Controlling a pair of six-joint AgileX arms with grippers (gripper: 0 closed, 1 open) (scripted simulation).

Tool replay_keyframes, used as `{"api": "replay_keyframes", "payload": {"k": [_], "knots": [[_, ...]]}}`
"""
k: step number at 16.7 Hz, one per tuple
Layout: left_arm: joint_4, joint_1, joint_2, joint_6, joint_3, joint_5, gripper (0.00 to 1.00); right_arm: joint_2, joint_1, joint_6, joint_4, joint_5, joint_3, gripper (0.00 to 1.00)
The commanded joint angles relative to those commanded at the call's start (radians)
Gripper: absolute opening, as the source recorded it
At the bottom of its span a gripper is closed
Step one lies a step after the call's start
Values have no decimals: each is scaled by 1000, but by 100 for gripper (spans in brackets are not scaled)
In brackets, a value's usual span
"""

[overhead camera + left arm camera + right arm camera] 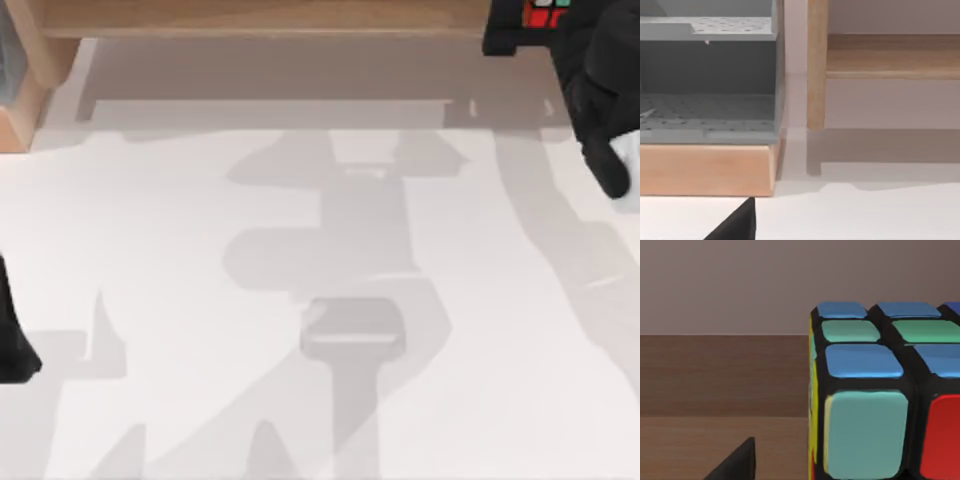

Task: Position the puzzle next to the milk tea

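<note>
Right wrist view has the puzzle [875,390] looming close in front of the camera, standing on a brown wooden surface [715,390] with a plain greyish wall behind it. Its black rounded edges frame glossy square stickers: blue, green, pale turquoise and red on the near face, yellow along one side. A black fingertip [735,465] of the right gripper pokes in beside it, apart from the cube; whether those jaws stand wide or narrow I cannot tell.

From the top view, the puzzle [545,12] sits at the far right edge, red stickers showing, with the right arm [600,90] a dark mass just beside it. Along the far edge runs a light wooden shelf [260,18]. The white table [300,300] is smooth and crossed by soft grey shadows.

The left arm [12,340] is parked at the left edge. Its wrist view faces a grey perforated rack [710,75] on a pale wooden base [705,167], a wooden post [816,65] next to it; I cannot tell how its jaws stand either
</note>
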Motion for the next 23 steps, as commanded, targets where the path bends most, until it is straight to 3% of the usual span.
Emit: {"api": "replay_keyframes", "payload": {"k": [13, 23], "knots": [[0, 0, 0, 0, 0, 0, 100, 0, 0, 0, 0, 0, 0, 2], [0, 0, 0, 0, 0, 0, 100, -4, 3, 2, -3, 0, 0, 0]]}}
